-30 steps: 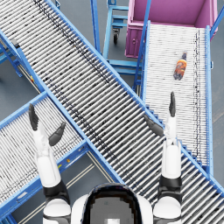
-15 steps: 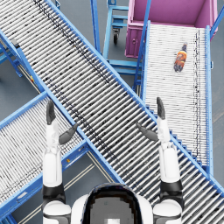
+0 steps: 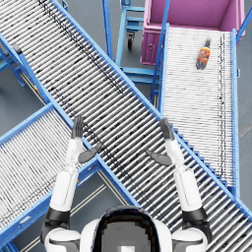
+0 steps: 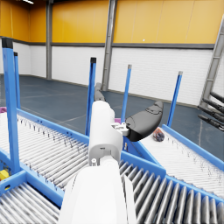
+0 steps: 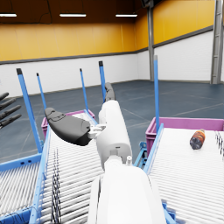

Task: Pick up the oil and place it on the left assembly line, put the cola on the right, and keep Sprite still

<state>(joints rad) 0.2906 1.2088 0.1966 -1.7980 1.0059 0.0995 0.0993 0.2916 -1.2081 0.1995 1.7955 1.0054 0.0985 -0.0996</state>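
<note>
Blue-framed roller conveyors fill the head view: a long middle conveyor (image 3: 113, 108) runs on the diagonal, a left conveyor (image 3: 29, 157) lies low beside it, and a right conveyor (image 3: 197, 113) runs up to a magenta bin (image 3: 192, 12). The only task item in sight is a bottle (image 3: 203, 54), orange with a dark end. It lies on its side on the rollers of the right conveyor, near the bin and well apart from both hands. It is too small to say with confidence whether it is the oil or the cola. The right wrist view shows the same bottle (image 5: 197, 139) resting just short of the bin's wall, and the left wrist view catches it only as a small dark blob (image 4: 158, 135). The left hand (image 3: 78, 141) is raised over the near edge of the middle conveyor, fingers straight and pointing away from the body, thumb stuck out wide toward the centre, nothing in its grasp. The right hand (image 3: 168, 145) mirrors it over the same belt, with fingers extended, thumb splayed inward and palm empty. In the wrist views each arm's own hand, left (image 4: 142, 122) and right (image 5: 70, 127), shows mostly its thumb. The other hand's fingers appear slightly apart at the picture's edge.
</note>
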